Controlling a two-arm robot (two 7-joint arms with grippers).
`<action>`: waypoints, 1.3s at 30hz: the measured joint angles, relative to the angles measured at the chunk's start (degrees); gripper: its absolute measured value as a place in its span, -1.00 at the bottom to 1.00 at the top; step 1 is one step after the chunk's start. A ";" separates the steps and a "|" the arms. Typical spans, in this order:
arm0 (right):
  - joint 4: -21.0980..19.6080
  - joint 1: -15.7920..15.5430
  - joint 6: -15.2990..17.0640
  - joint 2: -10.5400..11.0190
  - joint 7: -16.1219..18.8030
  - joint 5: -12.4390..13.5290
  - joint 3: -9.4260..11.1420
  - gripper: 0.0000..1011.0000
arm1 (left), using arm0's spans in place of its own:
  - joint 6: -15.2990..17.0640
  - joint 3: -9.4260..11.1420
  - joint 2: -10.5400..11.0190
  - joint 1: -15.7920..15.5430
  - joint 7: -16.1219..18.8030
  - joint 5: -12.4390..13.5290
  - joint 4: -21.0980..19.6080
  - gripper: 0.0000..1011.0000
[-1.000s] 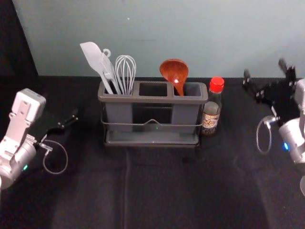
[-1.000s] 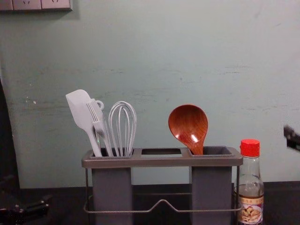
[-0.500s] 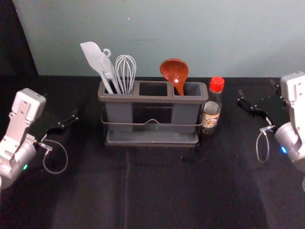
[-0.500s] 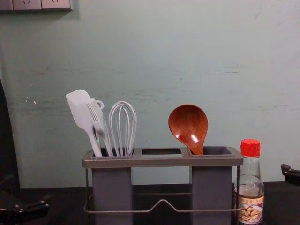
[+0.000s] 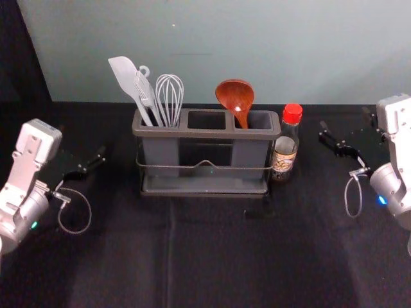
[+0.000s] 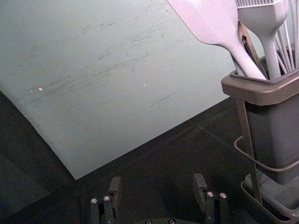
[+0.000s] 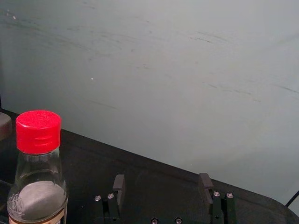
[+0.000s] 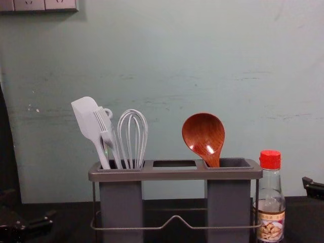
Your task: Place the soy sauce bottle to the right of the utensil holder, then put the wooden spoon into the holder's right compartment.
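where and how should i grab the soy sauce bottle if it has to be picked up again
Probably best by the body of the bottle, around its label, coming from its right with one finger in front and one behind. It stands upright, close beside the utensil holder on its left, and its sides taper above the label, so a higher grip might slip.
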 joint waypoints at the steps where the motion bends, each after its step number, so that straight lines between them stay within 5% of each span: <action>1: 0.00 0.00 0.00 0.00 0.00 0.00 0.00 0.98 | 0.00 0.00 0.00 0.00 0.00 0.00 0.00 0.98; 39: 0.05 0.07 -0.10 -0.07 0.07 0.02 0.09 0.98 | 0.00 0.00 0.00 0.00 0.00 0.00 0.00 0.98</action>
